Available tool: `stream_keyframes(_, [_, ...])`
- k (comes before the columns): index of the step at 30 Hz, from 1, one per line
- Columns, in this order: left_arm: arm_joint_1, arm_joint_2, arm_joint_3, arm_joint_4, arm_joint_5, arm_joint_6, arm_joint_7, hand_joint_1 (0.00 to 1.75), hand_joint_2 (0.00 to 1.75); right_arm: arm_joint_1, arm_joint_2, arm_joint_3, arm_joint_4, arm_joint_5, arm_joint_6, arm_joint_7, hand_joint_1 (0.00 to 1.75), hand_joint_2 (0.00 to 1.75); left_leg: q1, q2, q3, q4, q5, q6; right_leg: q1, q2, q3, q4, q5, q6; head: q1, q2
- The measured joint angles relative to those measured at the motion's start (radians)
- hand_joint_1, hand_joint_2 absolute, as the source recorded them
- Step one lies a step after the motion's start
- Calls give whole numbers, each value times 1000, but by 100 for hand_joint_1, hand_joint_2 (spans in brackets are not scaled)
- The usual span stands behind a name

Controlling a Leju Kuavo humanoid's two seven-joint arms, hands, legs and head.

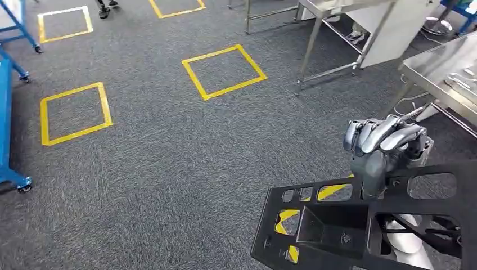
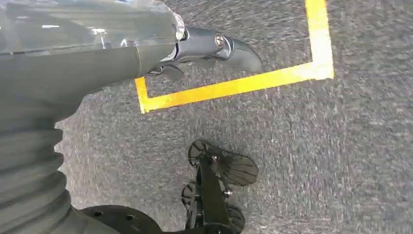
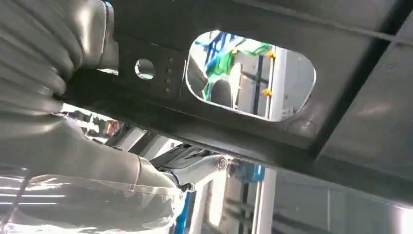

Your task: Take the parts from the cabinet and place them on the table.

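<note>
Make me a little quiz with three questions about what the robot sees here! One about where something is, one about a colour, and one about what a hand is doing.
1. Where is the metal table?
A. far left
B. right, ahead of the robot
C. inside a square

2. What colour are the taped floor squares?
A. yellow
B. red
C. white

3. What is the right hand doing?
A. hanging free
B. pressing the floor
C. gripping the black part

Answers: 1 B, its shiny top lies along the head view's right edge. 2 A, yellow outlines mark the grey carpet. 3 C, its fingers curl over the perforated panel's top edge.
</note>
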Motion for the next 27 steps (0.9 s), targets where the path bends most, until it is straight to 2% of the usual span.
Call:
stream_keyframes(2, [-2,0,0,0,0,0,-2,0,175,-3,-3,-1,11,-15,5,0,175,175,1,25,8,-4,-4,-9,3,26,-3,0,0,-8,1,0])
stream_keyframes(3, [-5,0,0,0,1,0,-3,0,175,-7,-5,-1,13,-21,6,0,175,175,0,34,12,-3,-9,-18,-4,39,1,-8,4,-16,1,0])
stream_keyframes(4, [-7,2,0,0,2,0,-5,0,175,-11,-5,-1,16,-26,6,-1,175,175,7,-8,8,15,-23,-24,-9,46,5,-11,7,-20,1,0])
stream_keyframes(5, [-7,2,0,0,3,1,-8,0,175,-22,-5,-1,22,-33,10,-3,175,175,7,-47,-13,61,-52,-25,-10,54,5,-12,8,-25,-2,0])
stream_keyframes(6, [-4,1,0,0,3,1,-8,0,175,-31,-5,-1,29,-36,12,-2,175,175,9,-67,-51,140,-93,-27,-10,64,4,-12,8,-32,-2,0])
stream_keyframes(8, [5,1,0,0,3,2,-8,0,175,-34,-5,0,41,-40,17,-2,175,175,9,-82,-131,295,-150,-30,-8,91,4,-11,8,-34,-2,0])
stream_keyframes(9, [7,1,0,0,3,2,-8,0,175,-34,-5,2,48,-41,19,-2,175,175,9,-82,-149,323,-147,-31,-8,104,4,-11,8,-34,-2,0])
stream_keyframes(10, [8,1,0,0,3,2,-9,0,175,-34,-5,2,52,-42,20,-2,175,175,10,-83,-145,301,-119,-30,-8,118,5,-10,8,-33,-2,0])
stream_keyframes(11, [7,1,0,0,4,2,-9,0,175,-35,-5,2,54,-43,21,-2,175,175,11,-84,-121,242,-77,-29,-8,130,7,-8,7,-32,-3,0])
stream_keyframes(12, [7,1,0,0,4,2,-9,0,175,-36,-5,2,57,-45,21,-2,175,175,12,-94,-83,154,-27,-26,-9,143,8,-6,6,-29,-2,0])
stream_keyframes(13, [8,1,0,0,4,2,-9,0,175,-39,-5,2,59,-47,21,-2,175,175,16,-125,-46,72,12,-25,-10,153,8,-3,3,-25,-3,0])
stream_keyframes(14, [8,1,0,0,3,1,-10,0,175,-43,-5,2,62,-50,20,-2,175,175,18,-178,-29,27,10,-21,-5,164,2,7,-1,-18,-3,0])
stream_keyframes(15, [8,1,1,0,4,1,-11,0,175,-46,-6,2,65,-53,19,0,175,175,21,-169,-25,22,4,-19,-8,179,-5,9,1,-12,-2,0])
stream_keyframes(16, [9,1,1,0,5,1,-15,0,175,-47,-6,2,67,-56,19,0,175,175,17,-159,-25,22,3,-14,-12,187,-9,7,3,-6,-4,0])
stream_keyframes(18, [7,1,1,0,6,1,-18,0,175,-48,-8,0,70,-61,19,0,175,175,16,-139,-22,14,9,1,-12,210,-13,3,8,11,-3,0])
stream_keyframes(19, [5,-3,1,0,7,-1,-19,0,175,-47,-10,-1,70,-64,19,0,175,175,20,-123,-18,5,14,10,-15,172,-14,15,0,12,-4,0])
stream_keyframes(20, [6,-2,1,0,7,-2,-21,0,175,-54,-13,-2,70,-66,19,0,175,175,18,-112,-15,1,15,15,-9,118,-33,51,-27,15,8,0])
stream_keyframes(21, [8,-2,1,0,7,-2,-21,0,175,-59,-14,-2,72,-68,19,0,175,175,17,-101,-16,1,14,17,-10,92,-66,118,-65,19,10,0])
stream_keyframes(22, [11,-2,1,0,7,-2,-21,0,175,-59,-14,-2,73,-68,19,0,175,175,15,-88,-16,1,12,20,-12,81,-107,203,-103,23,10,0])
stream_keyframes(23, [12,-2,2,0,7,-2,-21,0,175,-58,-14,-2,76,-68,20,0,175,175,13,-73,-16,2,10,21,-15,79,-146,280,-130,26,10,0])
stream_keyframes(24, [11,-2,2,0,8,-2,-21,0,175,-57,-14,-2,79,-69,21,0,175,175,12,-59,-16,2,9,21,-17,78,-167,319,-133,28,10,0])
stream_keyframes(25, [11,-2,2,0,8,-2,-21,0,175,-57,-14,-2,81,-71,21,0,175,175,12,-47,-14,2,6,21,-18,76,-162,305,-113,28,10,0])
stream_keyframes(26, [11,-2,2,0,8,-2,-20,0,175,-57,-15,-2,82,-71,21,0,175,175,11,-36,-10,2,4,19,-18,72,-133,249,-77,27,10,0])
stream_keyframes(27, [10,-4,2,0,8,-2,-20,0,175,-58,-16,-2,81,-72,22,0,175,175,11,-25,-6,2,0,17,-17,62,-86,161,-34,24,10,0])
